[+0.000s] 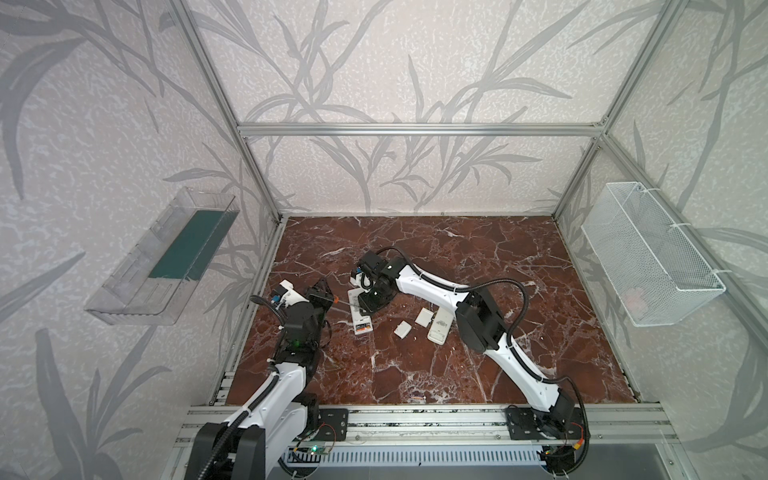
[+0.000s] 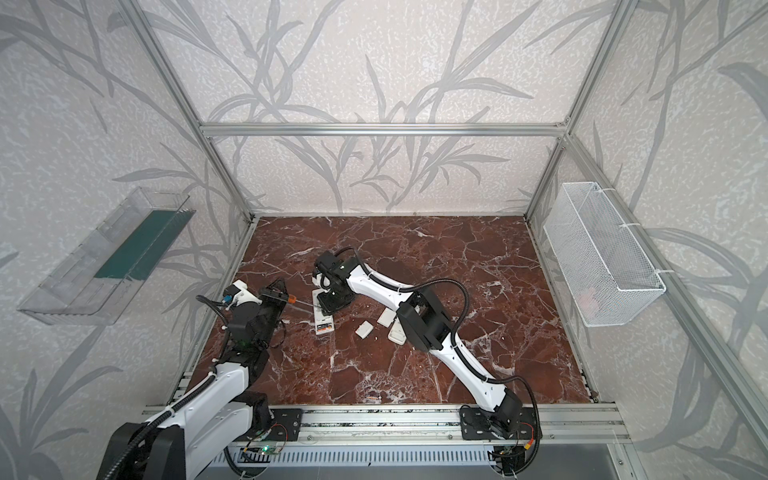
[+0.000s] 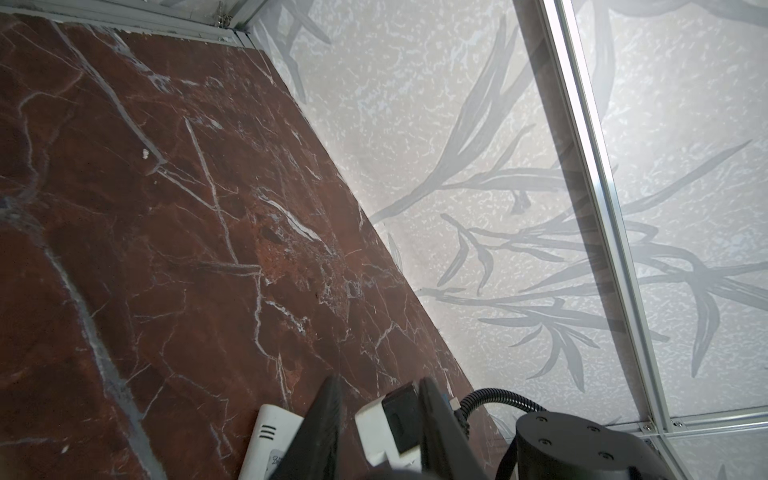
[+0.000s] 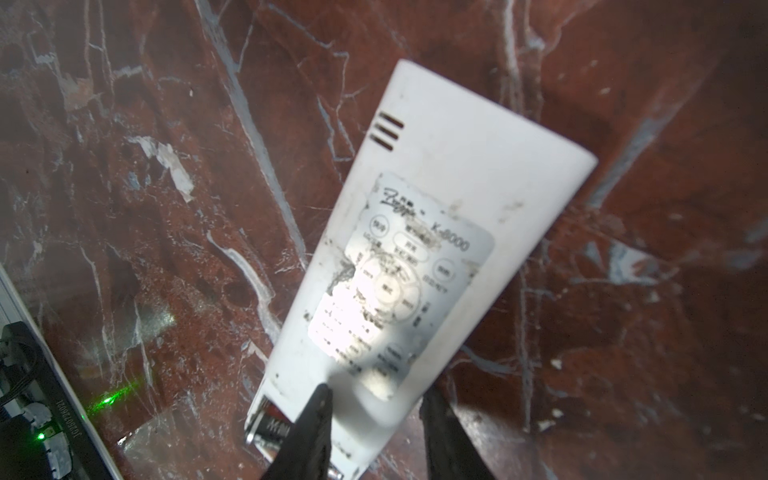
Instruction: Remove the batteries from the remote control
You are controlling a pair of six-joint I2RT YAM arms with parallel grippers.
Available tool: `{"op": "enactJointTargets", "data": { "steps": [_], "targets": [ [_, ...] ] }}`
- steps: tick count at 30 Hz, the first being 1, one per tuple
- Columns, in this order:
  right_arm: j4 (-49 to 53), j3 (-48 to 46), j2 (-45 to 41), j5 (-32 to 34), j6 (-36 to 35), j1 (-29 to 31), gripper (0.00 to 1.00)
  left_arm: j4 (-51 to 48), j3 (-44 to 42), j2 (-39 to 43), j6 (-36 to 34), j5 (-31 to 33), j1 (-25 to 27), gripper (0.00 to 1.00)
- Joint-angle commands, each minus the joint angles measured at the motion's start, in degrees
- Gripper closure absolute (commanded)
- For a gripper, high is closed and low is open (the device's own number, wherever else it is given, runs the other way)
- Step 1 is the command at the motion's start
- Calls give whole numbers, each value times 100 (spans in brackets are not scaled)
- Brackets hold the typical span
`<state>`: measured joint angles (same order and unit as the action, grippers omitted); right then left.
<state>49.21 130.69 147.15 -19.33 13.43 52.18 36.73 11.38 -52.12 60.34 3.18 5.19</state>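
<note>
1. My right gripper [image 4: 376,390] is part open at the battery end of the remote control [image 4: 436,199]. The remote lies label side up on the surface [image 1: 457,374], just left of centre in both top views.
2. 1 battery [image 4: 268,428], dark with a silvery end, sits in the open compartment right beside my finger [image 4: 316,419]. So that battery is not out yet.
3. My left gripper [image 1: 324,296] is clenched on the orange-handled screwdriver [image 1: 336,299], thin shaft aimed at that same end of the remote. Whether the tip touches anything, I cannot tell.
4. Done so far, by my reading: a white cover [image 1: 402,330] and another cover [image 1: 424,316] lie loose on the surface, so 2 are off. They sit between this remote and a 2nd remote [image 1: 439,328].
5. Left to do: lever this battery free, plus any partner hidden under my finger. The 2nd remote's compartment is too small to read from here.
6. Containers now. The clear bin [image 1: 124,282] on the left wall shows only a dark green panel inside, with no battery visible.
7. The white mesh basket [image 1: 623,257] on the right wall has a faint pinkish patch at its bottom, too blurred to name. I spot no loose battery on the surface either.
</note>
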Motion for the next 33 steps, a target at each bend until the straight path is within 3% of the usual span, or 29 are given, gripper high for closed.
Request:
{"op": "enactJointTargets", "data": {
  "steps": [1,6,9,18,26,33],
  "targets": [
    [714,-484,776,252,-174,453,64,-568,236,457,-286,-126,7,100],
    [726,-427,745,263,-178,451,64,-2397,709,1140,-1374,185,8,100],
    [707,-418,663,281,-179,451,64,-2699,845,1028,-1604,206,-20,100],
    [783,-316,648,324,-200,452,64,-1944,992,-32,-1736,-181,-158,100],
    [774,-293,674,303,-187,453,64,-2096,1051,-114,-1994,-99,-194,100],
    [779,-281,674,329,-203,454,64,-1515,853,-421,-1862,-236,-213,100]
  ]
}}
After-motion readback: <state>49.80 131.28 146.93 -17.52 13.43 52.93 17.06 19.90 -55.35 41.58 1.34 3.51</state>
